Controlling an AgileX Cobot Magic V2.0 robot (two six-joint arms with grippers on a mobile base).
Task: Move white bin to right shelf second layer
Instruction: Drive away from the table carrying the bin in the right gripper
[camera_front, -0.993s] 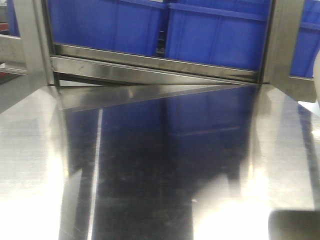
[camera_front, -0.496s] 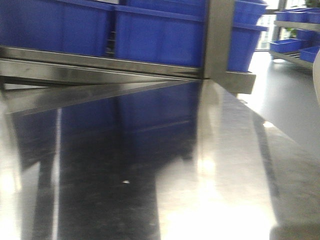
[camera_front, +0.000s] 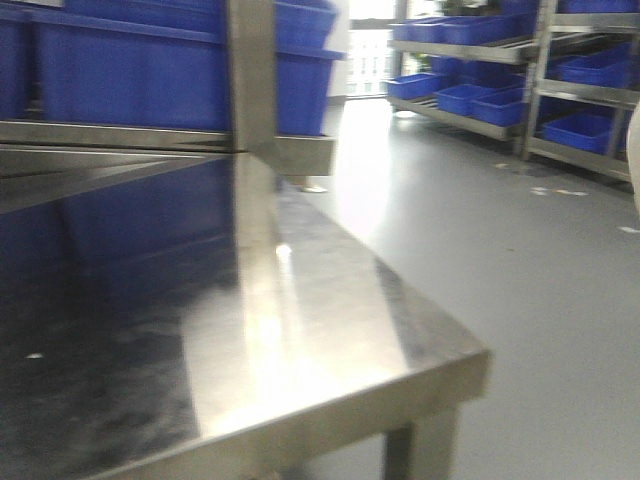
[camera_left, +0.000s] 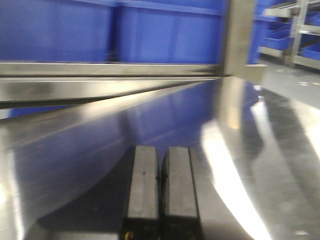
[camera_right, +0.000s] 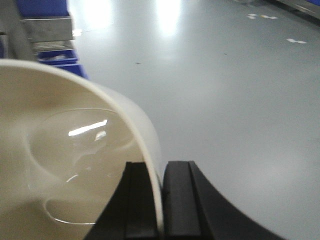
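White bin (camera_right: 60, 150) mostly cut off, rim clamped by right pincer (camera_right: 159, 197), left pincer (camera_left: 160, 180) together over blurred steel tabletop (camera_left: 250, 150)

Mirror-like steel tabletop (camera_front: 330, 330) fills the near left, with its corner and one leg (camera_front: 420, 455) in view. Behind it stands a steel upright (camera_front: 250, 70), with blue crates (camera_front: 130, 70) on a rack level. To the right is smooth grey floor (camera_front: 520, 300) – glare comes off it from a bright opening (camera_front: 365, 50) at the far end. Far right – steel racks (camera_front: 538, 80) hold more blue bins (camera_front: 580, 130). Everything is slightly blurred.
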